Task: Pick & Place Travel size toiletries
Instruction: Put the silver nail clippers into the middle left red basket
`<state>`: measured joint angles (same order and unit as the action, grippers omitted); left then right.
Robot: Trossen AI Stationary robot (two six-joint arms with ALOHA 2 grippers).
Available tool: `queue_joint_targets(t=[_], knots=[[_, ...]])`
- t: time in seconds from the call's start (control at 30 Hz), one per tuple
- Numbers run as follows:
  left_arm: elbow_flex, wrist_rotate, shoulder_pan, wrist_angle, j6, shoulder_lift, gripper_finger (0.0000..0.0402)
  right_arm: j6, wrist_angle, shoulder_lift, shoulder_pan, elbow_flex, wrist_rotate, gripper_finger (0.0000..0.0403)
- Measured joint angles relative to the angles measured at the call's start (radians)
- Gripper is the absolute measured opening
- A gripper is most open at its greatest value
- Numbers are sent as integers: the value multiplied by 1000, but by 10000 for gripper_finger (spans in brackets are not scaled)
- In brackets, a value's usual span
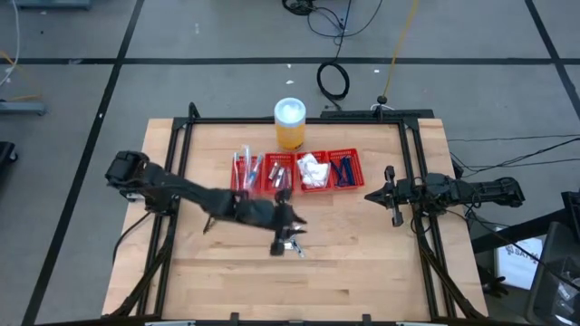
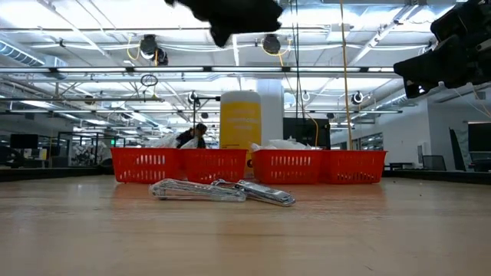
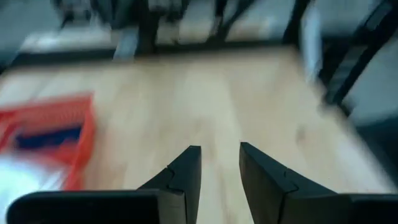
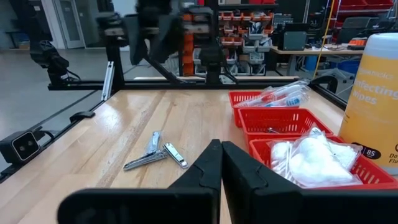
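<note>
Just in front of the red tray [image 1: 294,172], on bare wood, we find three silvery toiletries [image 2: 222,191] lying loose, touching end to end. Left gripper [image 3: 219,171] hovers above them, fingers slightly spread, pinching nothing; we judge it poised between picks. Right gripper [image 4: 221,163] waits beside the tray's far end, pressed together. Tray compartments already hold sticks, white packets [image 4: 311,158], razors. Orange jar [image 1: 290,123] stands behind the tray.

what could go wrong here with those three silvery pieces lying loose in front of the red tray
The left gripper is empty, its fingers apart, above the three silvery pieces. They touch, so a pinch might drag all three. They lie flat on the table, so the fingers could skid. The red tray looks crowded.
</note>
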<state>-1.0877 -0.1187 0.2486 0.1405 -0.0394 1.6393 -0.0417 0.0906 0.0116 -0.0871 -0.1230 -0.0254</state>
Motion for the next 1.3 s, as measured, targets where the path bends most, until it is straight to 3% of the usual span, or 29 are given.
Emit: queue_joint_targets(t=[0.13,0.27,0.5,0.7,0.87,1.0,1.3], knots=[[-228,-191,83,-475,-138,57,108,0,-1,0,0,0,-2,0],[-351,-206,121,-677,-362,129,109,0,-2,0,0,0,-2,0],[-359,-109,132,-724,-574,213,115,0,-2,0,0,0,-1,0],[-358,-105,130,-824,-671,302,176,0,0,1,0,0,0,0],[-358,-25,124,-845,-602,350,235,0,-1,1,0,0,0,0],[-358,-11,129,-851,-518,378,259,0,-1,1,0,0,0,0],[-354,-13,130,-850,-434,417,243,0,0,1,0,0,0,0]])
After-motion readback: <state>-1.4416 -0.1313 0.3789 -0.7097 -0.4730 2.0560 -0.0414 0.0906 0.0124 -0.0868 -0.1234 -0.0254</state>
